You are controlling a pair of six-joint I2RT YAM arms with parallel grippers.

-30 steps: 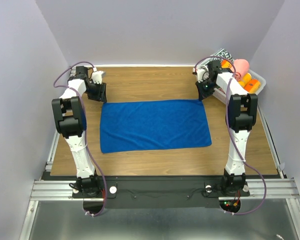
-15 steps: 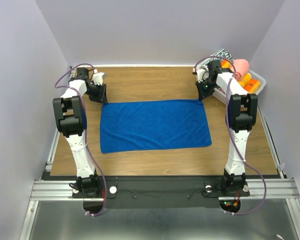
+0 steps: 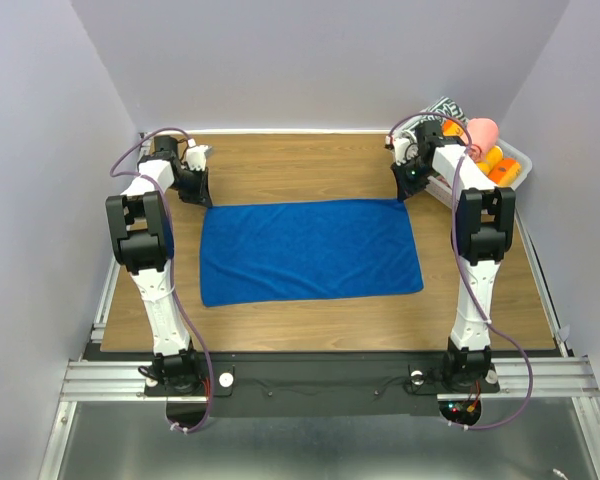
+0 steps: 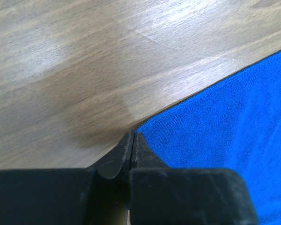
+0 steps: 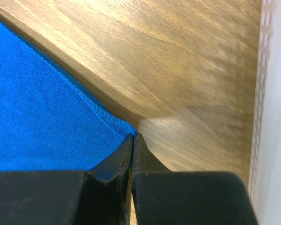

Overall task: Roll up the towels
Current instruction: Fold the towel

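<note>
The left end effector [image 4: 132, 140] is pressed together on the far left corner of the blue towel [image 4: 225, 122], with its tips lowered to the tabletop [image 4: 84, 61]. The right end effector [image 5: 133, 140] is likewise closed, and the far right corner of the same towel is pinched in it. The blue towel is spread flat across the middle of the tabletop, between the two arms. The pink towel [image 3: 482, 131] is bunched in a white bin [image 3: 521, 158] at the far right corner, beside orange rolls [image 3: 496, 165] and a patterned roll [image 3: 444, 106].
</note>
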